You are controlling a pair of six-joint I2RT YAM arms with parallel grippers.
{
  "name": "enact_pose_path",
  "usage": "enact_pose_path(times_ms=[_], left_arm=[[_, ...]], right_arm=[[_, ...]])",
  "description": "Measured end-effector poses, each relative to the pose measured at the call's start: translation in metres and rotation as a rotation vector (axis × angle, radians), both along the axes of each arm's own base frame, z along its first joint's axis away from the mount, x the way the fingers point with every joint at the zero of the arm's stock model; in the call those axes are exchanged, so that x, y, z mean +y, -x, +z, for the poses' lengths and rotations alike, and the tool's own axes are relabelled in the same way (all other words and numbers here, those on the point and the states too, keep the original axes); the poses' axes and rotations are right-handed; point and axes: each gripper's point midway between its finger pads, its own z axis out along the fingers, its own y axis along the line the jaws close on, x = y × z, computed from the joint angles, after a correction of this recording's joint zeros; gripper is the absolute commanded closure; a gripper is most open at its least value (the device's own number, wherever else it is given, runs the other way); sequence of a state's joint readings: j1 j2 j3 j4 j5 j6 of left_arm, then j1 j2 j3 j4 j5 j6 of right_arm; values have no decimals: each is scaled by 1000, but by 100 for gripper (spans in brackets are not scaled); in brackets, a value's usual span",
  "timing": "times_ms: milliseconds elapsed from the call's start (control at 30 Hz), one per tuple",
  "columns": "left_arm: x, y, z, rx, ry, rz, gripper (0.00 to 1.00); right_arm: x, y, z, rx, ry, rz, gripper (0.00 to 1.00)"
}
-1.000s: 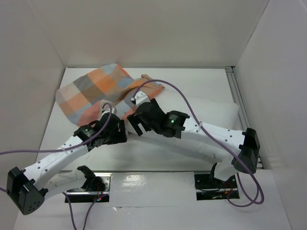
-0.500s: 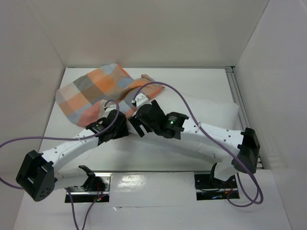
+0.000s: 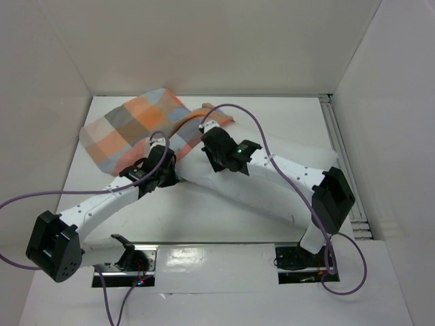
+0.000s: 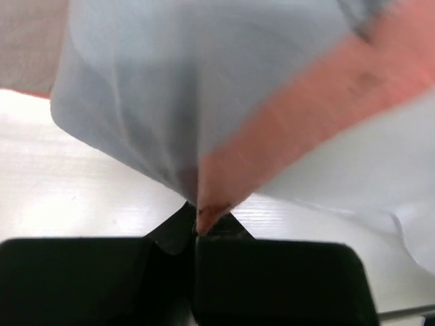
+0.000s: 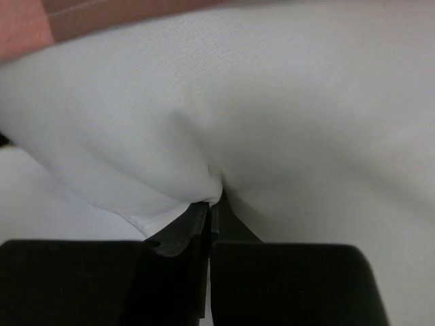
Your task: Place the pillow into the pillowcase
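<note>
The checked pillowcase (image 3: 132, 129) lies crumpled at the back left of the table. The white pillow (image 3: 302, 155) stretches from the middle to the right, mostly under my right arm. My left gripper (image 3: 168, 170) is at the pillowcase's near edge. In the left wrist view the left gripper (image 4: 200, 221) is shut on a pinched fold of the pillowcase (image 4: 285, 102), orange and grey-blue. My right gripper (image 3: 211, 132) is at the pillow's left end, next to the pillowcase. In the right wrist view the right gripper (image 5: 214, 198) is shut on a tuck of the pillow (image 5: 285, 102).
White walls enclose the table on the left, back and right. A metal rail (image 3: 340, 146) runs along the right edge. Purple cables (image 3: 265, 146) loop over both arms. An orange strip of cloth (image 5: 41, 20) shows at the top left of the right wrist view.
Both grippers went from open to shut. The left arm reached forward onto the pillowcase's edge. The right arm moved toward the back and took hold of the pillow's end.
</note>
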State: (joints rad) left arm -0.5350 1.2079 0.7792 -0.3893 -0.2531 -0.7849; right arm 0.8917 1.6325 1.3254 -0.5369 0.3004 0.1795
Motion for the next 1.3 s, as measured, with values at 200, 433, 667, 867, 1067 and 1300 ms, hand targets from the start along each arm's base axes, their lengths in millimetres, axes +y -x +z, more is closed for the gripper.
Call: enact_pose_path(times_ms=[200, 433, 667, 867, 1067, 1300], left_arm=[[-30, -24, 57, -112, 68, -141, 100], [-72, -41, 113, -182, 135, -341, 100], [-76, -20, 112, -129, 146, -439, 100], [-44, 19, 61, 50, 54, -391, 75], [-19, 25, 77, 3, 5, -217, 23], [10, 20, 87, -71, -68, 27, 11]], right_arm=[[-22, -72, 47, -59, -113, -212, 100], [-50, -112, 108, -207, -171, -362, 100], [-14, -88, 45, -112, -178, -320, 100], [11, -59, 1, 6, -213, -289, 100], [23, -57, 5, 20, -272, -278, 100], [24, -57, 5, 24, -280, -283, 100]])
